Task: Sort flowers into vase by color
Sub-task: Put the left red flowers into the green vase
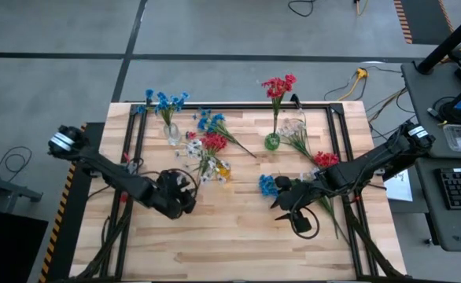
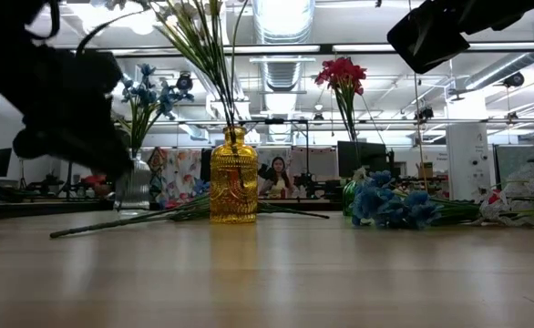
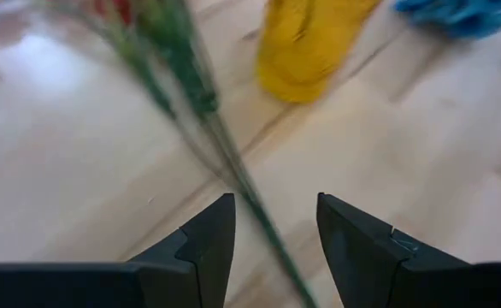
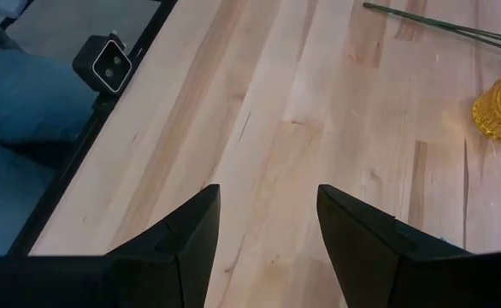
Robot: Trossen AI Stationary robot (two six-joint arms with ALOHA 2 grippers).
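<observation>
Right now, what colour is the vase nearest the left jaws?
Yellow, amber-like glass vase; it shows best in the low view.

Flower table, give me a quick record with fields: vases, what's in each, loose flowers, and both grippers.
vases: clear vase; yellow vase; green vase
clear vase: blue flowers
green vase: red flowers
yellow vase: stems stand in it, colour unclear
loose flowers: blue sprig, red sprig, another blue sprig
left gripper: open, a green stem between its fingers, not gripped
right gripper: open, empty, above bare wood
</observation>
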